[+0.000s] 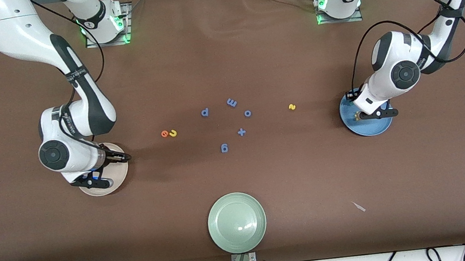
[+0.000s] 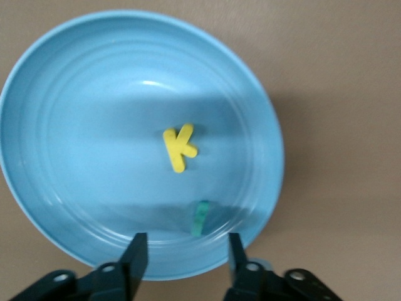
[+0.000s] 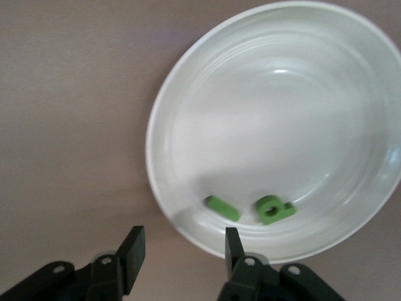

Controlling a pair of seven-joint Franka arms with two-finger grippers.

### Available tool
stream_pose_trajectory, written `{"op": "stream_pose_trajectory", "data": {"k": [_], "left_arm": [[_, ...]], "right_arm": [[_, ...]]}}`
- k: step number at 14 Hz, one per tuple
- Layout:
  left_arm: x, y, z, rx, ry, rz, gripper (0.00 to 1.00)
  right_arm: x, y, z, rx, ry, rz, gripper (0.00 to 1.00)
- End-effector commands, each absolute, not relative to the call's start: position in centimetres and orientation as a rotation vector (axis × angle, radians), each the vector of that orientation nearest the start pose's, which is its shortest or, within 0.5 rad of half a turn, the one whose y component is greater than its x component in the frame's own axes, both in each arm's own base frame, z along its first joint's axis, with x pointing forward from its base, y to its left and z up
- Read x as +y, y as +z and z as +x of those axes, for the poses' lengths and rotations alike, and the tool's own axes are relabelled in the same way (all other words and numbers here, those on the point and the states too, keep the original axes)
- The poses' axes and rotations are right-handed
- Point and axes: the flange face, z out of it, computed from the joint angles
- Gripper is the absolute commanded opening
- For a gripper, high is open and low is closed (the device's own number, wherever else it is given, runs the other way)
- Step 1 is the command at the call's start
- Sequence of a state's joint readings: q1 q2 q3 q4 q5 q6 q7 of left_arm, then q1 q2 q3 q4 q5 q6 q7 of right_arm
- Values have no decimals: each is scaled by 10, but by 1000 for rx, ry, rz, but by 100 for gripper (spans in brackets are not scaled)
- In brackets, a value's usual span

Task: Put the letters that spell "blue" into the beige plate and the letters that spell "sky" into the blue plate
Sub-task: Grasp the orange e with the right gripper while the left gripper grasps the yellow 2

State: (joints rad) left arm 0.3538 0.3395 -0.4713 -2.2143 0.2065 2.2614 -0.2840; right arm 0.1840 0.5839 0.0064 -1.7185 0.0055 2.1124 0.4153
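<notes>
Wrist views: left gripper (image 2: 183,258) open over blue plate (image 2: 56,113); right gripper (image 3: 183,251) open over beige plate (image 3: 351,125).

Glossy smooth blue plate (image 2: 75,94), glossy beige plate (image 3: 301,94), matt brown cloth table cover (image 1: 249,48)

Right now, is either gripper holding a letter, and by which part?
Nothing held. Left gripper is open over the blue plate; right gripper is open over the beige plate. Letters lie loose in both.

My two arms have glossy white shells with dark grey joint bands and round grey caps. Black cables loop along them. My bases glow green, and my fingers are black.
</notes>
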Motion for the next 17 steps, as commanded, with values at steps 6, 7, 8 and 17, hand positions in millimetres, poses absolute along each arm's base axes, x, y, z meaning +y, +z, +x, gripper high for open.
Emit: {"op": "stream_pose_trajectory", "data": {"k": [6, 7, 8, 17], "left_arm": [[-173, 220, 512, -472, 292, -3134, 99], [-185, 215, 507, -564, 297, -3116, 99], [-195, 212, 505, -663, 295, -3095, 97], [-280, 195, 482, -1792, 222, -2702, 98]], "right_arm": [[222, 225, 584, 636, 316, -3072, 60], [223, 217, 573, 651, 291, -3066, 60], [228, 211, 563, 657, 267, -3057, 60], [248, 195, 540, 684, 231, -3048, 60]]}}
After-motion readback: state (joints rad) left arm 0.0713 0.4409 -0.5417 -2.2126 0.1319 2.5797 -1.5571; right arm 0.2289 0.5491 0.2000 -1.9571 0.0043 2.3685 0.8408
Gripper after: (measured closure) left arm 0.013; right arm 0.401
